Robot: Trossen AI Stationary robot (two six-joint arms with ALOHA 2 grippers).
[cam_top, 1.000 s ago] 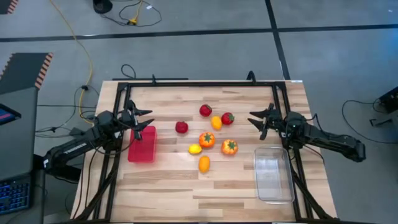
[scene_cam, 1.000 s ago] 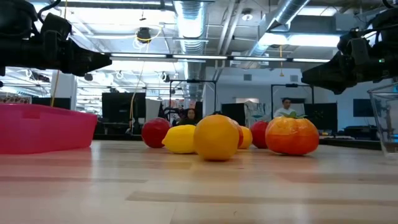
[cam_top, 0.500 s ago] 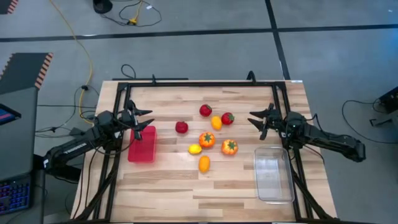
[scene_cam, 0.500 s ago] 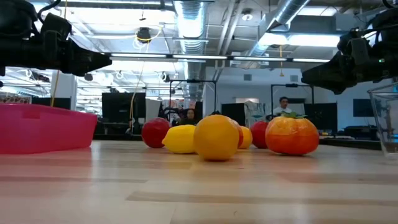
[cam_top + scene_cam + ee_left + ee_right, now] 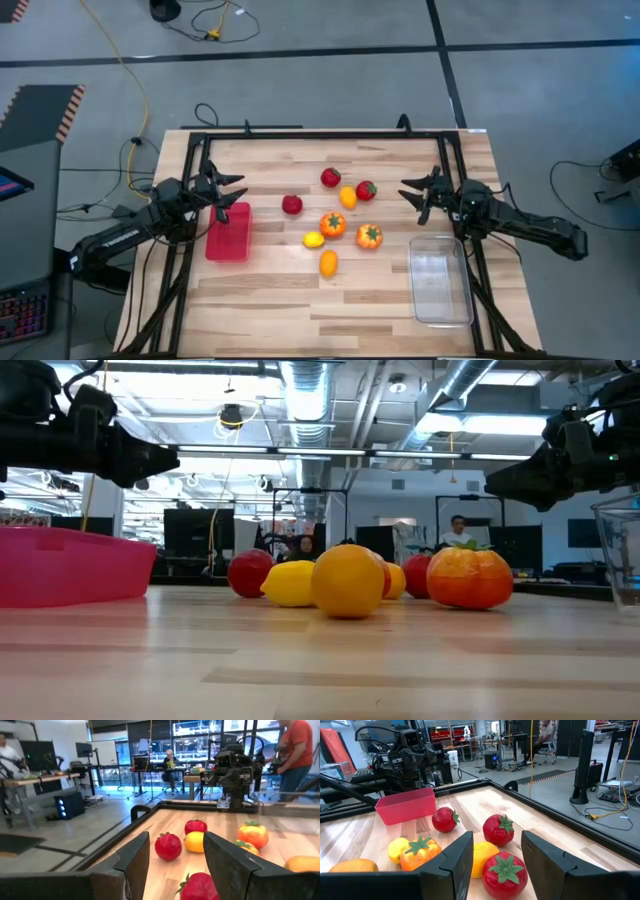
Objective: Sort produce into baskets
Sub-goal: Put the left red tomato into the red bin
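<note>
Several toy fruits lie in the table's middle: three red pieces [image 5: 330,178], [image 5: 366,190], [image 5: 292,205], two orange tomatoes with green tops [image 5: 332,224], [image 5: 369,236], and three yellow-orange ovals [image 5: 347,197], [image 5: 314,239], [image 5: 328,263]. The red bin [image 5: 229,231] stands at the left, the clear bin [image 5: 440,280] at the right. My left gripper [image 5: 232,191] is open and empty above the red bin's far end. My right gripper [image 5: 413,193] is open and empty, right of the fruit and beyond the clear bin's far end.
A black frame [image 5: 320,135] runs along the table's far edge and down both sides. Bare wood lies in front of the fruit, between the two bins. People show in the room beyond the table in the wrist views.
</note>
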